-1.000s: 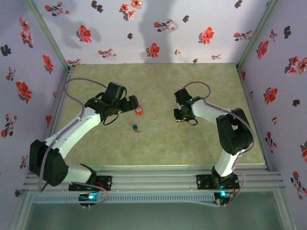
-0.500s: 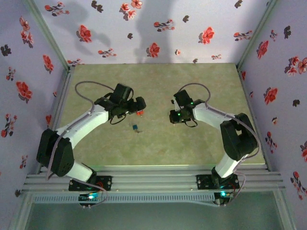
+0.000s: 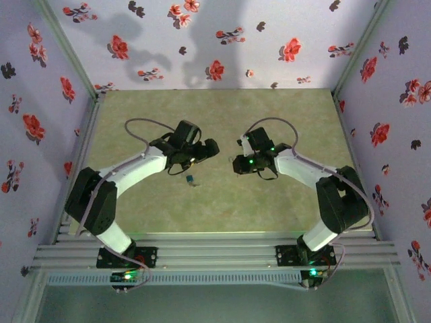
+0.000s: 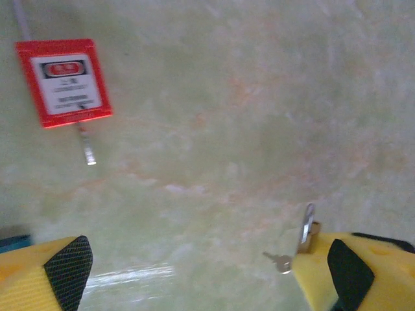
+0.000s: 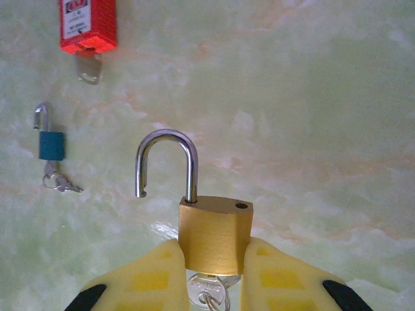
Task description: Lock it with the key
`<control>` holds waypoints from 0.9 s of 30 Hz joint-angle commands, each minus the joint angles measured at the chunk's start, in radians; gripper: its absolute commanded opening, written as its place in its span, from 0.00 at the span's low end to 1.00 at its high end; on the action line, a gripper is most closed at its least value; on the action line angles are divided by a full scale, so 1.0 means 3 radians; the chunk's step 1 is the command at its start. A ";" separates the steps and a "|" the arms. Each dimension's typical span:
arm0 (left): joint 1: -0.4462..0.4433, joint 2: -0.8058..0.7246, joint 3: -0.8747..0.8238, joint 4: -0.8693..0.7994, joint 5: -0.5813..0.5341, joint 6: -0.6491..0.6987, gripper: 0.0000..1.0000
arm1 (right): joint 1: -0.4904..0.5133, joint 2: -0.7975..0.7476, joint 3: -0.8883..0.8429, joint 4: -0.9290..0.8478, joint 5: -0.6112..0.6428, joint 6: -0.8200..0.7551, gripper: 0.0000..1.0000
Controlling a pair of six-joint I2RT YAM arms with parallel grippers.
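**Right wrist view: brass padlock gripped, shackle standing open**

The right gripper (image 5: 214,253) is clenching the brass padlock (image 5: 215,233) by its two flat sides, with the yellow fingers (image 5: 152,278) pressing on either flank. The shackle (image 5: 165,162) is pointing away from the wrist and standing open, its free end hanging clear of the body. The key (image 5: 206,288) is sitting in the keyway at the lock's lower end, between the fingers. Holding the body this way is leaving both the shackle and the key end reachable, which is probably the reason for the grip.

Seen from above, the right gripper (image 3: 239,165) is holding the lock over the middle of the table (image 3: 269,108), and the left gripper (image 3: 207,149) is facing it from near by. The left gripper (image 4: 204,265) is showing its jaws spread wide with nothing between them, likely readying to press the shackle home or turn the key.

Two other locks are lying on the table. The red padlock (image 5: 87,24) is resting further out, and the blue padlock (image 5: 50,144) with its small keys (image 5: 61,183) is lying near it. Neither is being touched.

The lock is not yet closed.
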 commanded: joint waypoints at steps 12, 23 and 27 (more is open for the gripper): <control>-0.0139 0.0302 -0.0105 0.0830 0.0428 -0.0430 0.88 | 0.0092 -0.0112 -0.0051 0.0128 -0.0220 -0.0102 0.18; -0.0056 -0.0178 -0.0275 0.0532 0.0201 -0.0176 0.88 | 0.0132 -0.0094 0.0008 0.0054 -0.0043 -0.0127 0.31; 0.0226 -0.0511 -0.0298 0.0080 -0.0072 0.0118 0.94 | 0.0143 -0.0081 0.0066 0.0064 0.0047 -0.0083 0.36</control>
